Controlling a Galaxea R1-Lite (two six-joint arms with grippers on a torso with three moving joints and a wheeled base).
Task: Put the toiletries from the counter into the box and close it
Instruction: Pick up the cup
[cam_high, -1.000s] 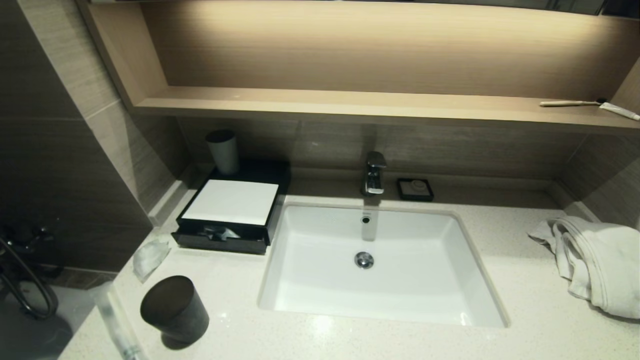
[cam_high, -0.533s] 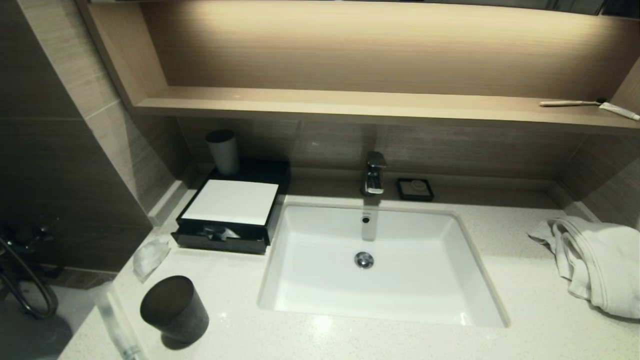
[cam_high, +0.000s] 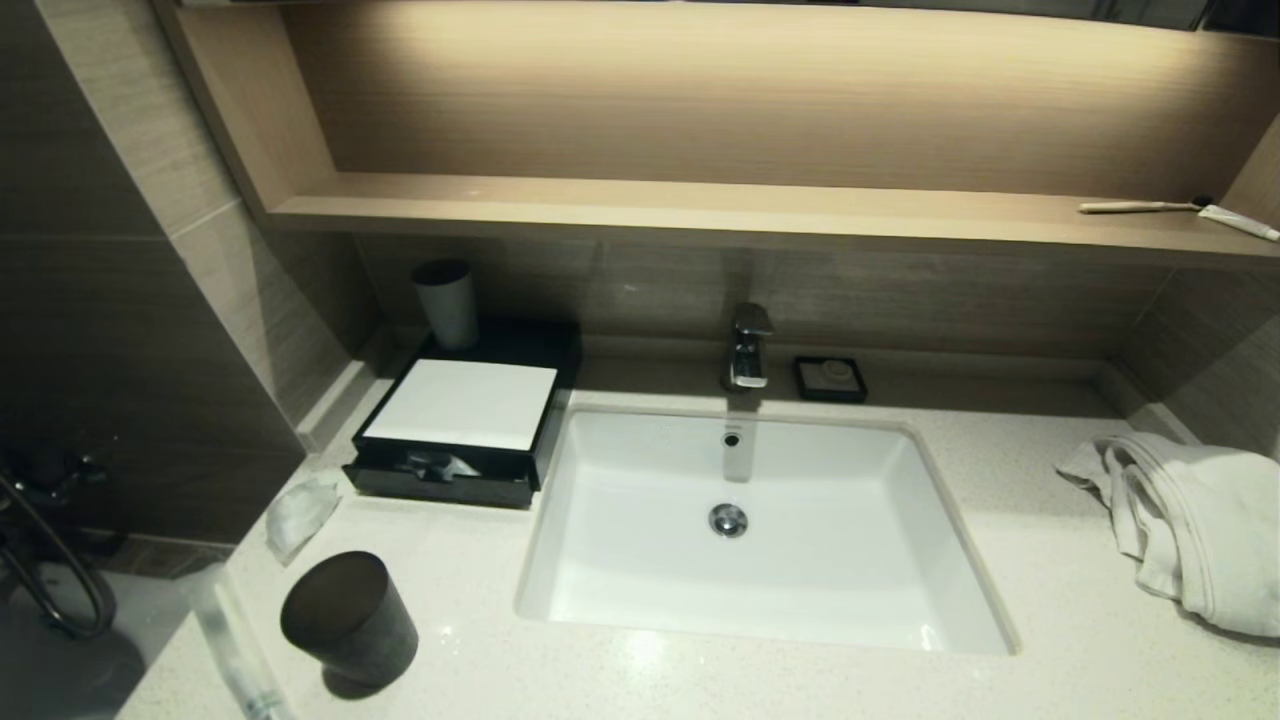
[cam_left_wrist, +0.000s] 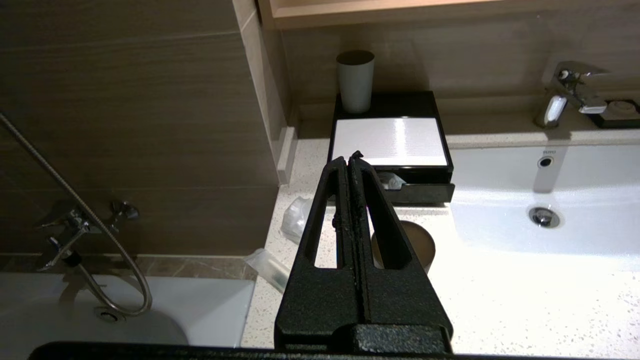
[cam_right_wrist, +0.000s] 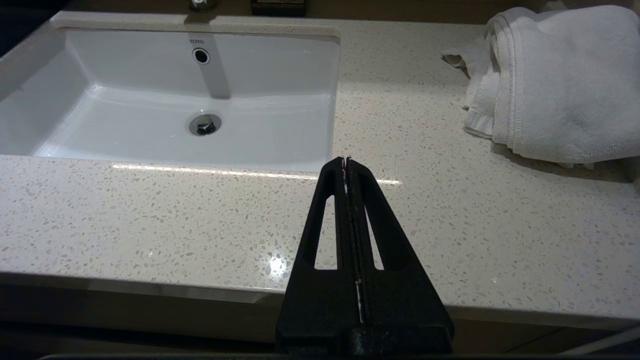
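Note:
The black box (cam_high: 462, 405) with a white top panel stands at the counter's (cam_high: 700, 680) back left, its drawer (cam_high: 440, 480) pulled partly out with some wrapped items inside. A soft white bundle in clear wrap (cam_high: 297, 515) lies on the counter in front of the box. A long slim clear-sleeved pack (cam_high: 232, 645) lies along the counter's left edge. My left gripper (cam_left_wrist: 350, 159) is shut and empty, held back from the counter's near left, pointing toward the box (cam_left_wrist: 390, 142). My right gripper (cam_right_wrist: 346, 161) is shut and empty over the counter's front edge, right of the sink.
A dark grey cup (cam_high: 348, 620) stands near the slim pack, and another cup (cam_high: 447, 300) sits on the box's back. The white sink basin (cam_high: 760, 530), a faucet (cam_high: 748, 345), a black soap dish (cam_high: 830, 378) and a white towel (cam_high: 1190, 525) fill the counter's middle and right.

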